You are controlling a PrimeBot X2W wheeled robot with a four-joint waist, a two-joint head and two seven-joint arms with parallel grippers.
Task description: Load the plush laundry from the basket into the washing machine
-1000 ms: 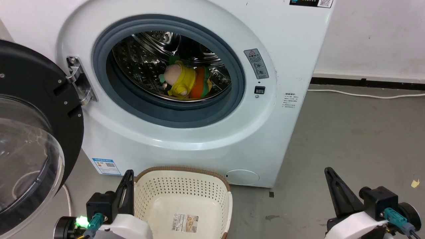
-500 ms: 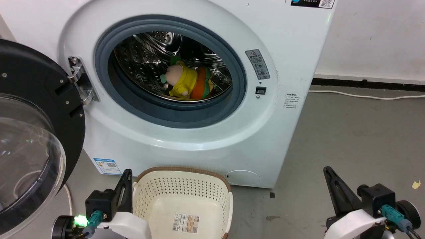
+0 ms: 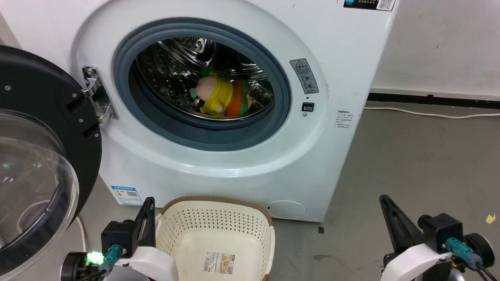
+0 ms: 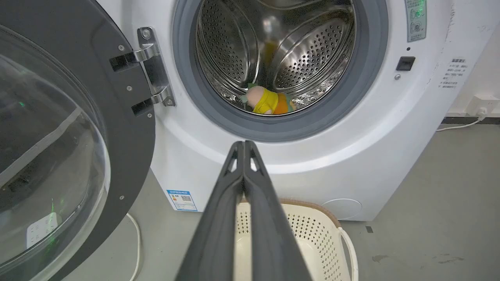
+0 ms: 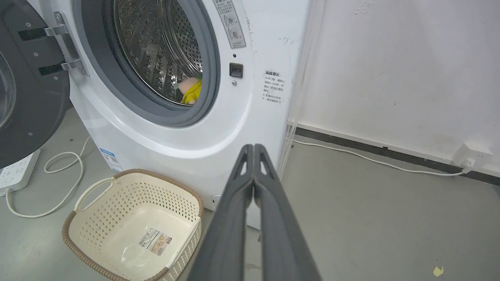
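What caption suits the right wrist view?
Shut right gripper faces the washing machine, plush laundry in its drum, basket empty on the floor.

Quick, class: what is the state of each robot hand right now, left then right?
Left hand: closed, holding nothing.
Right hand: closed, holding nothing.

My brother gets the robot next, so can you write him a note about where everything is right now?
The left tool is shut and holds nothing, beside the basket.
The right tool is shut and holds nothing, over the floor.
The plush toys lie in the washing machine.
The basket sits in front of it with just a sticker inside.
Done: loading looks finished.
Left: the door is open, so closing it may be next.
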